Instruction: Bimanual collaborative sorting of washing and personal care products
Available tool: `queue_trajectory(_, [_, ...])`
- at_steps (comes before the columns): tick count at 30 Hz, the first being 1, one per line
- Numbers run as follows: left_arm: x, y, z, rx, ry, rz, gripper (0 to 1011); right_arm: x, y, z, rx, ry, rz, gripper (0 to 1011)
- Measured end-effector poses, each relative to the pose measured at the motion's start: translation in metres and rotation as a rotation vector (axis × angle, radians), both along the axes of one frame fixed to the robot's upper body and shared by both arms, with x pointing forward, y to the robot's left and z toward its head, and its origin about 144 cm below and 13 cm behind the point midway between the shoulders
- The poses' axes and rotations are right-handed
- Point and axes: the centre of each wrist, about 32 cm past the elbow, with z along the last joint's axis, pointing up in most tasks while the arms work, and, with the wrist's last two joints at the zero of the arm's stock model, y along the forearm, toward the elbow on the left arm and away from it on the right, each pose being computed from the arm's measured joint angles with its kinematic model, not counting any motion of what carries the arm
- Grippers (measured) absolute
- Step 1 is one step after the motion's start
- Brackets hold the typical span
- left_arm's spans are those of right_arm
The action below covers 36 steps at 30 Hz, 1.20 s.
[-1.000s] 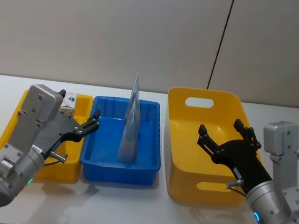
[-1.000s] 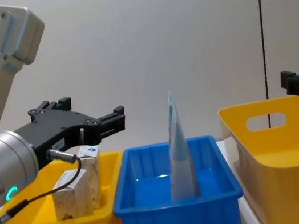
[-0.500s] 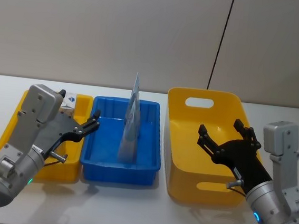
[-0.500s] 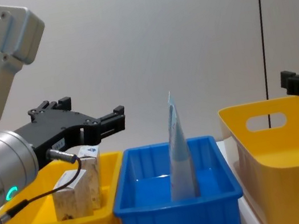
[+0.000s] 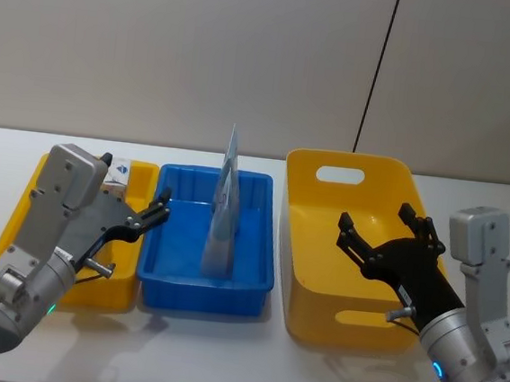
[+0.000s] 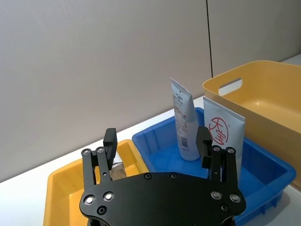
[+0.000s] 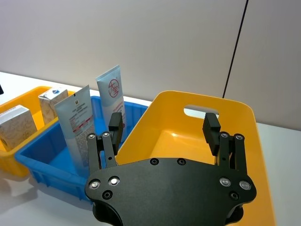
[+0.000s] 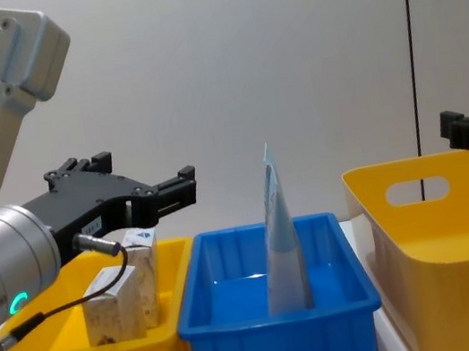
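Note:
A pale-blue tube [image 5: 224, 215] stands upright in the blue bin [image 5: 206, 281]; the wrist views show two tubes there, each with text on one side and a red mark [image 6: 221, 132] on the other. A beige speckled box [image 8: 110, 302] and a small carton with a blue-white top [image 8: 141, 240] stand in the left yellow bin [image 5: 18, 213]. My left gripper [image 5: 134, 185] hovers open above the edge between that bin and the blue bin, holding nothing. My right gripper [image 5: 375, 216] hovers open over the large yellow bin [image 5: 316, 310], also holding nothing.
The three bins sit side by side on a white table [image 5: 221, 350], which has free room in front of them. A grey wall with a dark vertical line [image 5: 374, 76] rises behind. The large yellow bin's inside [image 7: 188, 141] holds nothing.

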Motion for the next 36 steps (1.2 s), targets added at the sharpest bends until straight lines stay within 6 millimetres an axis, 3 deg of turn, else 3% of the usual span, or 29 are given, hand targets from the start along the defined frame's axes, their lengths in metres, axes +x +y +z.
queue_trajectory(22, [-0.003, 0.0, 0.004, 0.03, 0.188, 0.099, 1001, 0.0, 0.0, 0.0, 0.0, 0.0, 0.0, 1002])
queue_trajectory(36, [0.009, 0.008, 0.003, 0.066, 0.28, 0.136, 1001, 0.0, 0.0, 0.0, 0.0, 0.0, 0.0, 1002])
